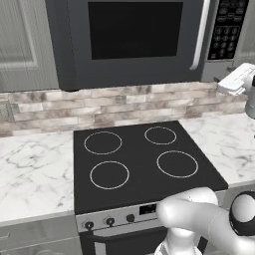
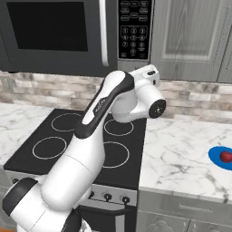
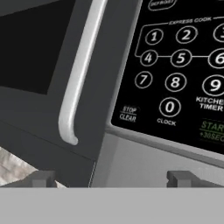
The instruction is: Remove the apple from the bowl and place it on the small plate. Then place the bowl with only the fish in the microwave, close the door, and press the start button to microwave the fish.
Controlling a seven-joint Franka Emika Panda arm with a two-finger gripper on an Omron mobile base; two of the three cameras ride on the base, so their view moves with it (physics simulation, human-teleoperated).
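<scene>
The microwave (image 1: 134,42) hangs over the stove with its door (image 2: 50,34) shut; the bowl and the fish are out of view. In the hand view my gripper (image 3: 111,178) is open, empty, and sits just under the microwave's lower front edge. It faces the gap between the silver door handle (image 3: 83,70) and the black keypad (image 3: 183,65). The green start button (image 3: 213,130) lies up and to the right of the fingertips. The red apple (image 2: 225,157) rests on the small blue plate (image 2: 215,153) at the far right of the counter.
A black stove (image 1: 139,164) with several rings lies below the microwave, with marble counter (image 2: 181,158) on both sides. Grey cabinet doors (image 2: 190,36) flank the microwave above a stone-tile backsplash (image 1: 99,107). My arm (image 2: 104,113) reaches up over the stove's right side.
</scene>
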